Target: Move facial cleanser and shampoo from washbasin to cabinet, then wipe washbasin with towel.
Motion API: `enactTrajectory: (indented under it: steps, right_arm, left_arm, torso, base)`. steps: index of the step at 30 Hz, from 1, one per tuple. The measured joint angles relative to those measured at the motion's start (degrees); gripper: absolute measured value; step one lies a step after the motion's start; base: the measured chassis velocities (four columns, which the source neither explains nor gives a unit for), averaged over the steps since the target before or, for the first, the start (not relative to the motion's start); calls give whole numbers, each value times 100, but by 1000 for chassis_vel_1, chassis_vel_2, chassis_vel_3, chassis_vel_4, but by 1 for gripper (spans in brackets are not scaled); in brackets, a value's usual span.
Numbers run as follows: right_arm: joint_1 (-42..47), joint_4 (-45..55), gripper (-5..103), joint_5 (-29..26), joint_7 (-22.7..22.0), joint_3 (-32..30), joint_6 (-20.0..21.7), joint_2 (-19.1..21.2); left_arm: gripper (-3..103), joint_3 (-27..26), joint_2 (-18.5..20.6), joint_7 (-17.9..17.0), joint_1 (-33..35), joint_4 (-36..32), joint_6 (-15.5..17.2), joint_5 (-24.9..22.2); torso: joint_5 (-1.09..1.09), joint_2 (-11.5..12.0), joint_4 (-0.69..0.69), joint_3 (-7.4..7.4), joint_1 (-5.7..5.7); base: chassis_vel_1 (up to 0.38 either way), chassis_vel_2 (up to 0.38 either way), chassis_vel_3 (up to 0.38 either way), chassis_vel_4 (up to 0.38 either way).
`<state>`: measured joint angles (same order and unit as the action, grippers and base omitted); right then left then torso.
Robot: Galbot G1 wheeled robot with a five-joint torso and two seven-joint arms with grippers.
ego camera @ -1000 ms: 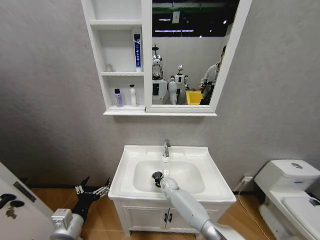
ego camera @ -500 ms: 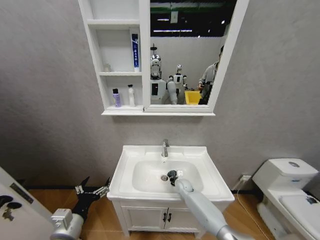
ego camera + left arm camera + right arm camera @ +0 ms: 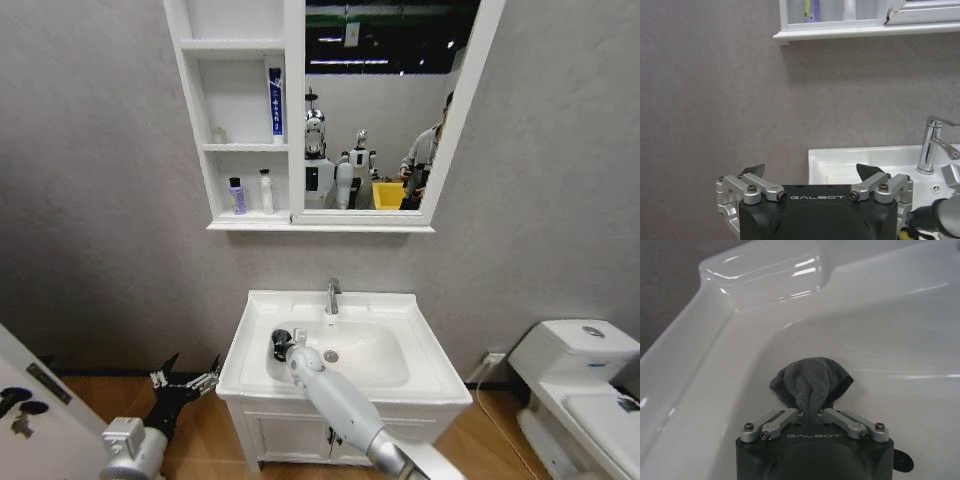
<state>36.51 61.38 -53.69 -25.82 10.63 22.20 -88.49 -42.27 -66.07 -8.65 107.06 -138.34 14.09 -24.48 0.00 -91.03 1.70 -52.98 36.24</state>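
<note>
A grey wall carries the white cabinet [image 3: 245,110], two bottles [image 3: 250,192] on its lowest shelf. Below stands the washbasin [image 3: 345,340], a toilet [image 3: 575,385] off to its right. The right tool [image 3: 281,343] is clamped on the dark towel [image 3: 810,382] at the bowl's left side. The left tool [image 3: 185,380] hangs spread apart beside the basin.

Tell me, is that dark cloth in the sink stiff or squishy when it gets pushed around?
Probably squishy: the towel bunches into soft folds where the right end effector pinches it. It looks light and likely slides easily over the glossy washbasin. It shouldn't roll or break.
</note>
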Motion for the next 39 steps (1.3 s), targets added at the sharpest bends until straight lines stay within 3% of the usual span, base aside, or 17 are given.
enactTrajectory:
  steps: [9,14,16,17,19,22,23,27,33,39]
  right_arm:
    - [560,589,5,18,-432,-731,283,1267]
    - [667,777,5,17,-516,-975,351,1657]
    - [786,977,5,173,-556,-1190,349,2138]
    - [786,977,5,173,-556,-1190,349,2138]
    - [913,1239,5,241,-590,-1368,339,2554]
    - [967,1339,5,384,-584,-1440,283,2675]
    - [1057,1488,5,664,-541,-1551,178,2812]
    - [1306,2029,5,961,-491,-1870,111,3088]
    - [1317,2272,5,887,-188,-2012,91,3376]
    - [846,1697,5,672,414,-1977,-41,3407]
  left_arm:
    - [100,0,0,0,0,0,0,0]
    - [100,0,0,0,0,0,0,0]
    - [100,0,0,1,0,0,0,0]
    - [100,0,0,1,0,0,0,0]
    - [100,0,0,0,0,0,0,0]
    - [100,0,0,1,0,0,0,0]
    - [100,0,0,1,1,0,0,0]
    - [100,0,0,0,0,0,0,0]
    - [100,0,0,1,0,0,0,0]
    - [100,0,0,1,0,0,0,0]
  torso:
    - [2,0,3,0,0]
    - [3,0,2,0,-1]
    - [3,0,2,0,0]
    - [3,0,2,0,0]
    - [2,0,1,1,-1]
    - [5,0,-2,0,-1]
    - [6,0,-5,0,-1]
    - [-4,0,4,0,-1]
    - [0,0,5,0,-1]
    - [1,0,2,0,-1]
  base:
    - [0,0,0,0]
    - [0,0,0,0]
    - [0,0,0,0]
    - [0,0,0,0]
    - [0,0,0,0]
    - [0,0,0,0]
    - [0,0,0,0]
    - [0,0,0,0]
    - [0,0,0,0]
    - [0,0,0,0]
